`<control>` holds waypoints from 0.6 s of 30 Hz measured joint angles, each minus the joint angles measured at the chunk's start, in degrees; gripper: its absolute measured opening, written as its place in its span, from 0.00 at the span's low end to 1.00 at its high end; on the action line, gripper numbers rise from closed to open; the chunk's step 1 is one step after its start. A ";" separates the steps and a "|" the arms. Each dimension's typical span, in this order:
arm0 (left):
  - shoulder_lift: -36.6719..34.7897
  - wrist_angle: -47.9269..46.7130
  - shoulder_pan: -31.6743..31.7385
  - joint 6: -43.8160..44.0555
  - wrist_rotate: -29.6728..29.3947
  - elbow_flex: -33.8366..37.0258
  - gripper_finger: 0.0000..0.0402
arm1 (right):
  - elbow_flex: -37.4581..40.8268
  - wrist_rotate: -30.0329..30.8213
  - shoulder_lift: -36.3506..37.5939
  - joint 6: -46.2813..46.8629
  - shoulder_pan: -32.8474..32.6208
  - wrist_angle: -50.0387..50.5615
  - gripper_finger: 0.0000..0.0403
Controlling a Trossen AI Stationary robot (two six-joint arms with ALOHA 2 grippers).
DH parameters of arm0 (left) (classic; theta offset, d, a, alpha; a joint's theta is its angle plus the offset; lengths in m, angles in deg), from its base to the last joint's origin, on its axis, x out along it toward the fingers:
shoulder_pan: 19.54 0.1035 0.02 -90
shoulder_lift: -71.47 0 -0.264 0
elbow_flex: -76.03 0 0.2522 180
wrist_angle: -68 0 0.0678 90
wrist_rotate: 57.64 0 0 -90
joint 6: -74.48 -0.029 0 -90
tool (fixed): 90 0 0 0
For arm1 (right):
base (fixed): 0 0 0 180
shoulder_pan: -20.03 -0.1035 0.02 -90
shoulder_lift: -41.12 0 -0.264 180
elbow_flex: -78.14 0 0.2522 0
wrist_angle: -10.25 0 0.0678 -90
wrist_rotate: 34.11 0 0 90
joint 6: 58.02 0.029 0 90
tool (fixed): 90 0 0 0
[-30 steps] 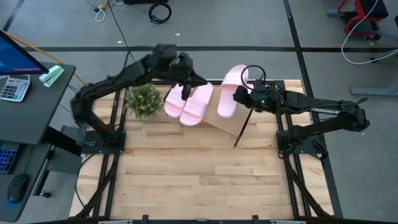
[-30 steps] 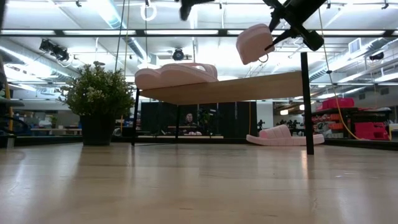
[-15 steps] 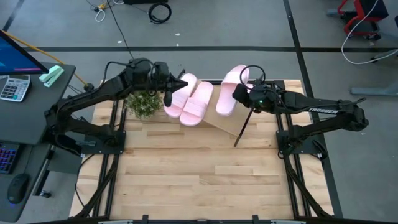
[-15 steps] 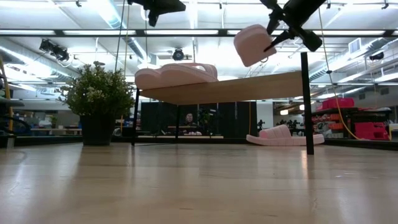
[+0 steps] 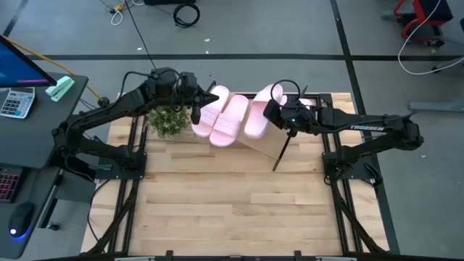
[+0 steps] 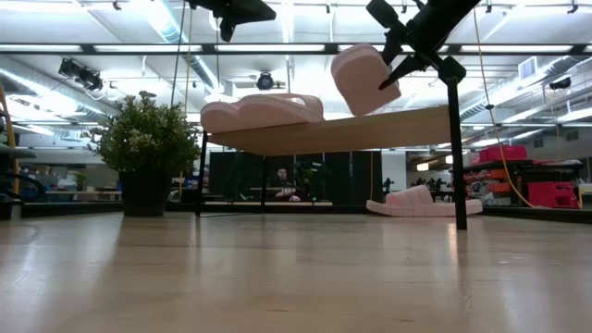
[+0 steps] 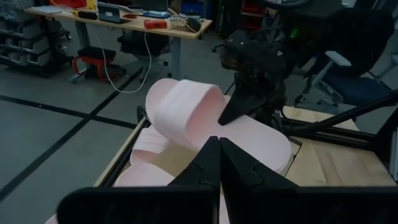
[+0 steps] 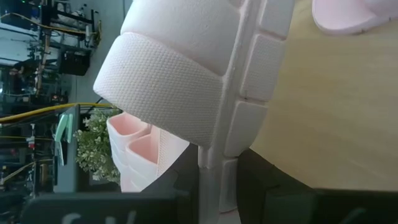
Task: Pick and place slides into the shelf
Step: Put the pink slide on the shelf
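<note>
The right gripper (image 5: 274, 114) sits just right of centre in the upper half of the high view, its fingers clamped on the edge of a pink slide (image 5: 259, 116). In the right wrist view that held slide (image 8: 186, 68) fills the frame, its sole edge pinched between the dark fingers (image 8: 283, 199), above the light wood of the shelf (image 8: 336, 112). In the low view the same slide (image 6: 363, 79) hangs tilted at upper centre-right, raised off the slanted shelf (image 6: 370, 129), whose black leg (image 6: 454, 153) stands at right.

The left gripper (image 5: 194, 109) hovers at upper centre-left of the high view, fingers closed together and holding nothing, just left of two slides (image 5: 221, 117) lying side by side on the shelf (image 5: 264, 143). Its shut fingertips (image 7: 219, 165) show at lower centre of the left wrist view, with the right gripper (image 7: 252, 93) and its slide (image 7: 186, 112) beyond.

A potted plant (image 5: 167, 117) stands on the table (image 5: 232, 203) below the left gripper; in the low view it (image 6: 146, 148) is at left. A fourth slide (image 6: 416, 202) lies on the table at right of centre there, behind the shelf leg.
</note>
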 joint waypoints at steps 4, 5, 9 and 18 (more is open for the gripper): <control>0.00 -0.18 -0.04 -0.80 0.07 0.00 0.02 | 0.01 -1.01 -0.72 1.18 -0.08 -0.33 0.17; 0.00 -0.28 -0.04 -0.84 0.07 0.00 0.03 | 0.01 -1.49 -1.16 1.32 -0.08 -0.46 0.17; 0.00 -0.63 0.00 -2.20 -0.92 0.00 0.07 | 0.01 -2.14 -2.38 2.42 -0.48 -1.03 0.17; 0.02 -0.76 0.00 -2.31 -1.01 0.00 0.03 | 0.01 -3.82 -5.08 3.34 -0.45 -1.14 0.18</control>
